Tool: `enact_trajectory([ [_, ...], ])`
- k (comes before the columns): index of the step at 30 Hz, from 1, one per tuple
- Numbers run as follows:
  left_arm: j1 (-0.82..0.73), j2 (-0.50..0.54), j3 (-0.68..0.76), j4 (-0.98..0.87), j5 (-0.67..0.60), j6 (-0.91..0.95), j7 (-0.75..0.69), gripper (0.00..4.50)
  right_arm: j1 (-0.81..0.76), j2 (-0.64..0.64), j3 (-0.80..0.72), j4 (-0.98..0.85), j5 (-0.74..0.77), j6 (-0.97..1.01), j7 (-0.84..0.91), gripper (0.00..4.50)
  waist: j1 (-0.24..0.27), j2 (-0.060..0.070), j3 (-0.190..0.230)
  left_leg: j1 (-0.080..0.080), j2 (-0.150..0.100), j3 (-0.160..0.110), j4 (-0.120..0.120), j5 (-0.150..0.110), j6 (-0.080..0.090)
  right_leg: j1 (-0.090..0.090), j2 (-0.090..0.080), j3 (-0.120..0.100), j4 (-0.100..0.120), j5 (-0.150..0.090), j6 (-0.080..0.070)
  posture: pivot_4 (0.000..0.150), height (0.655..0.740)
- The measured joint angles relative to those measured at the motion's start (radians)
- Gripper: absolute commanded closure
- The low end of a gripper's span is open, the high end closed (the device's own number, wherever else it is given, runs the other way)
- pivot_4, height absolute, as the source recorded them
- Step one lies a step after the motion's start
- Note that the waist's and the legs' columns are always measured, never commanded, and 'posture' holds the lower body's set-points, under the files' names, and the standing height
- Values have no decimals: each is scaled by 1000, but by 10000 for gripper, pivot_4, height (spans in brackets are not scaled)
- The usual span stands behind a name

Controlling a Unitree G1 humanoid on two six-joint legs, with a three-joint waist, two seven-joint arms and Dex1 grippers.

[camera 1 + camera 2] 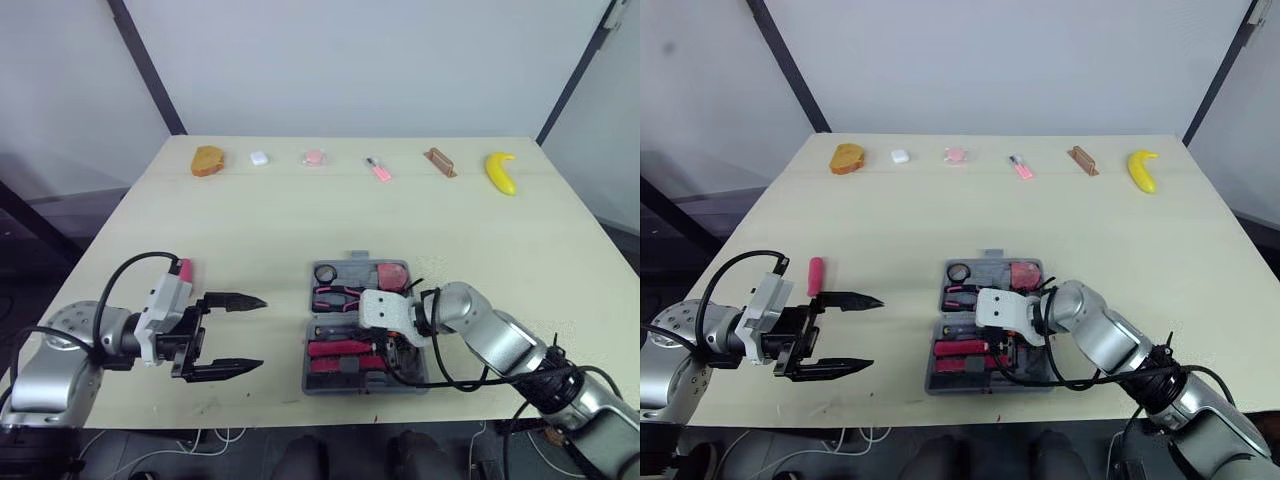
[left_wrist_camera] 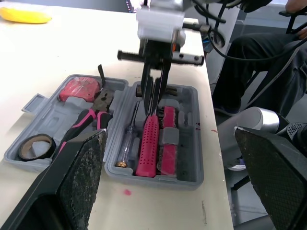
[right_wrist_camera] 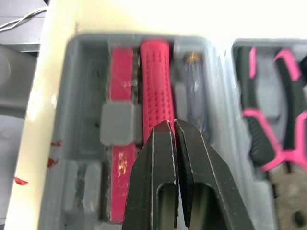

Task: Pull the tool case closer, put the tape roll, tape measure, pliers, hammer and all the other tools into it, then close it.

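The grey tool case (image 1: 318, 382) lies open near the table's front edge. Its far half holds a black tape roll (image 1: 325, 272), a pink tape measure (image 1: 392, 272) and pink-handled pliers (image 1: 335, 295). In the near half lie a pink-handled tool (image 3: 156, 81), a clear screwdriver (image 3: 194, 91) and red pieces. My right gripper (image 3: 173, 123) is shut, its tips resting over the pink handle with nothing between them. My left gripper (image 1: 262, 332) hangs open to the left of the case, empty. Behind it another pink-handled tool (image 1: 815, 275) lies on the table.
Along the far edge stand a brown bread-like item (image 1: 208, 160), a small white piece (image 1: 259, 157), two small pink things (image 1: 314, 157), a brown block (image 1: 439, 161) and a banana (image 1: 501, 172). The table's front edge runs just below the case.
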Motion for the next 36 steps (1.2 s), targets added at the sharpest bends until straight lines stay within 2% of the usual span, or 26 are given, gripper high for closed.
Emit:
enact_trajectory([
  [9,24,-4,0,0,0,-7,0,0,33,10,7,55,-40,-51,-2,43791,0,-3,-2,2,0,0,0,0,0,2,0,0,0,0,0,1500,7400],
  [15,32,-7,4,0,-1,-7,7,0,101,75,-95,64,2,-57,-33,43791,-2,-5,-3,2,0,-1,0,0,0,2,1,0,1,0,0,1500,7400],
  [20,66,-35,42,-1,-13,24,72,0,172,118,-251,42,84,-135,-89,43791,-1,-4,-2,1,0,-1,0,0,0,2,0,0,0,0,0,1500,7400],
  [22,92,-56,72,-13,-28,53,124,0,228,119,-328,14,112,-177,-123,43791,2,-4,-2,1,1,-1,-1,0,0,2,-2,-1,0,0,0,1500,7400],
  [27,235,-156,179,-27,-42,58,253,0,517,92,-547,-48,183,-324,-188,43791,6,-4,-2,1,1,0,-2,0,0,2,-4,-1,-1,0,0,1500,7400],
  [30,283,-208,211,-13,-39,42,308,0,625,94,-664,-60,230,-387,-213,43791,6,-4,-2,3,1,0,-1,0,0,2,-4,0,0,0,0,1500,7400],
  [33,308,-258,221,0,-23,9,353,0,711,89,-761,-80,268,-460,-225,36219,5,-4,-2,4,0,1,-1,0,0,3,-2,1,0,0,0,1500,7400],
  [34,313,-273,228,8,-18,-3,365,0,737,84,-786,-84,275,-475,-225,30230,7,-4,-3,4,0,1,-1,0,0,3,-2,1,0,0,0,1500,7400],
  [35,320,-281,234,19,-14,-11,375,0,760,79,-807,-85,280,-486,-225,27998,7,-4,-3,4,0,1,-1,0,0,3,-2,1,0,0,0,1500,7400],
  [36,328,-301,245,47,1,-32,401,0,812,75,-854,-85,301,-508,-224,23545,9,-4,-3,4,0,1,-1,0,0,3,-2,1,0,0,0,1500,7400],
])
